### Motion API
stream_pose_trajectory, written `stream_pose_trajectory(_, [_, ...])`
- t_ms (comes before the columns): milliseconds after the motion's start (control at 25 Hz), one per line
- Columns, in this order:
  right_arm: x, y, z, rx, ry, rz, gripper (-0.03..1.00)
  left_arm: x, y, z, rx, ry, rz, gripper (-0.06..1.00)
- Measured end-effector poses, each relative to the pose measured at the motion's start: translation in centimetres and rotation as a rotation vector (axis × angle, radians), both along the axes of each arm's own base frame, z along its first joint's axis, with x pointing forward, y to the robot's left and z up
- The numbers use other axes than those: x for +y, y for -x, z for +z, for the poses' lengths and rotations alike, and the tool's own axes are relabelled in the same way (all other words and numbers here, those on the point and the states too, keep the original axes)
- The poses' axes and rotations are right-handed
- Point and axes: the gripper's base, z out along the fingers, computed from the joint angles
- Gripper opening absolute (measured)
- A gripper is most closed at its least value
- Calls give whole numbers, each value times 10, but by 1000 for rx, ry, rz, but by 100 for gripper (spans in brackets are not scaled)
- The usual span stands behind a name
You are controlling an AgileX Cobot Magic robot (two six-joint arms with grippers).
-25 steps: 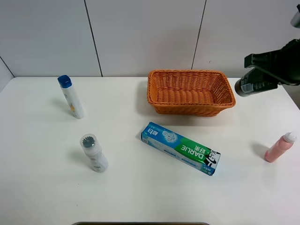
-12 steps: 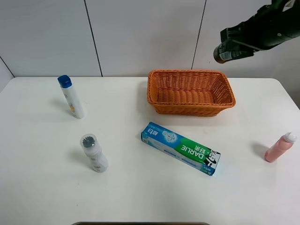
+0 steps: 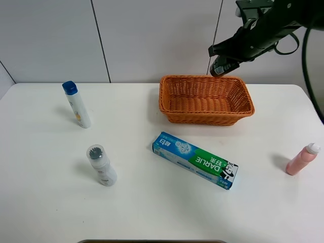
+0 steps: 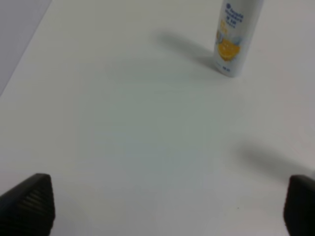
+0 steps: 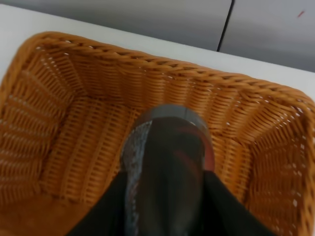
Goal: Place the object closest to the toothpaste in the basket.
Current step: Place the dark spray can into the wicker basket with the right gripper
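We see the right arm [image 3: 276,23] reaching in from the far right corner of the counter [image 3: 152,217]. It is held high and slopes down toward the middle of the far edge. Its right gripper [image 3: 226,55] is clamped on a dark bottle [image 3: 219,66], and the bottle's lower end points down and toward the left edge. In the high view the bottle is in the air at the far rim of the basket [image 3: 202,117], clear of the wicker.

In the right wrist view the right gripper [image 5: 165,201] has a dark finger [image 5: 101,214] on each side of the dark bottle [image 5: 167,157]. The woven floor and walls of the basket [image 5: 147,61] fill the view behind it.

The basket sits near the far edge, right of the middle. The toothpaste box [image 3: 195,159] lies flat toward the near edge from it.

A pink bottle [image 3: 301,159] stands by the right edge. A blue-capped bottle [image 3: 77,105] stands toward the far left corner, and a grey-capped bottle [image 3: 101,165] stands nearer the near edge.

The left wrist view shows the left gripper [image 4: 162,211] with its fingertips [image 4: 27,201] set wide apart over bare counter. The blue-capped bottle [image 4: 235,37] is well beyond them.
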Motion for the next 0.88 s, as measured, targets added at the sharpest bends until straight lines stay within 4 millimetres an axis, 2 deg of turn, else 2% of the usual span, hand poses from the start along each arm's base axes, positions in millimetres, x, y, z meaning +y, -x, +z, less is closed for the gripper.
stream_pose_trajectory(160, [4, -16, -31, 54, 5, -4, 33, 0, 0, 0, 0, 0, 0, 94])
stream_pose_trajectory(360, [7, -26, -69, 138, 17, -7, 33, 0, 0, 0, 0, 0, 0, 94])
stream_pose_trajectory(520, [8, -31, -89, 165, 21, -10, 33, 0, 0, 0, 0, 0, 0, 94])
stream_pose_trajectory(880, [9, -37, -120, 212, 30, -14, 33, 0, 0, 0, 0, 0, 0, 94])
